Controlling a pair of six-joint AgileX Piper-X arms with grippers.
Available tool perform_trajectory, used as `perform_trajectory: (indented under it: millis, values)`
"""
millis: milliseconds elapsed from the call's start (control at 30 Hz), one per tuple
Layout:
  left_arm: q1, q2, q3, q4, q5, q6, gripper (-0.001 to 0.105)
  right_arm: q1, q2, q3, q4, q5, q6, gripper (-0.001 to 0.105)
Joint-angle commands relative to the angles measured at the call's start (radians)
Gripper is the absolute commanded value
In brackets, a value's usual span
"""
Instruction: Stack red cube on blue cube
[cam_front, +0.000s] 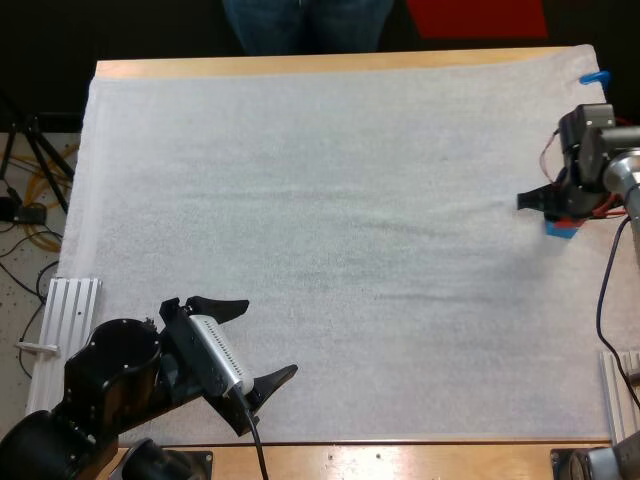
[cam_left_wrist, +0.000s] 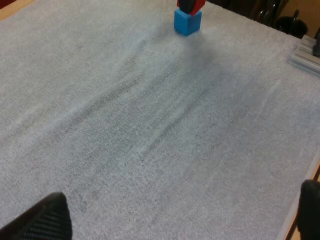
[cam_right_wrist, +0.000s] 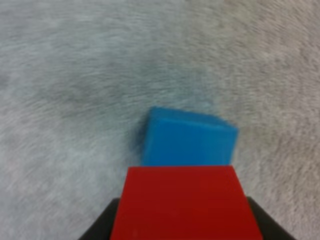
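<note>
Right gripper (cam_front: 540, 201): clamping small red cube (cam_right_wrist: 185, 202) over small blue cube (cam_right_wrist: 189, 137).
Left gripper (cam_front: 245, 343): gaping, empty.
Surface: white fabric mat (cam_front: 330, 230) lying beneath blue cube.

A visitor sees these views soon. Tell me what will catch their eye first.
The red cube, clamped in the right gripper, hangs over the blue cube near the right edge of the white mat. At the near left corner the left gripper sits open over the mat, and a person's legs stand beyond the far side of the table.
</note>
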Motion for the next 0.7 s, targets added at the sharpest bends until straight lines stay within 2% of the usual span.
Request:
perform_trajectory:
  millis: [0,233,500,600,667]
  values:
    - [-0.005,0.000,-0.007,-0.006,0.008,0.000,0.087,-0.019,0.000,-0.010,0.001,-0.016,0.016,0.017]
    - [-0.005,0.000,-0.007,-0.006,0.008,0.000,0.087,-0.075,-0.001,-0.010,-0.019,-0.085,0.046,0.017]
    - [-0.005,0.000,-0.007,-0.036,0.008,0.000,0.087,-0.076,-0.001,-0.010,-0.061,-0.149,0.062,0.018]
    - [-0.005,0.000,-0.007,-0.043,0.008,0.000,0.087,-0.076,-0.001,-0.010,-0.069,-0.149,0.071,0.024]
    - [-0.005,0.000,-0.007,-0.044,0.008,0.000,0.087,-0.076,-0.001,-0.010,-0.068,-0.149,0.071,0.034]
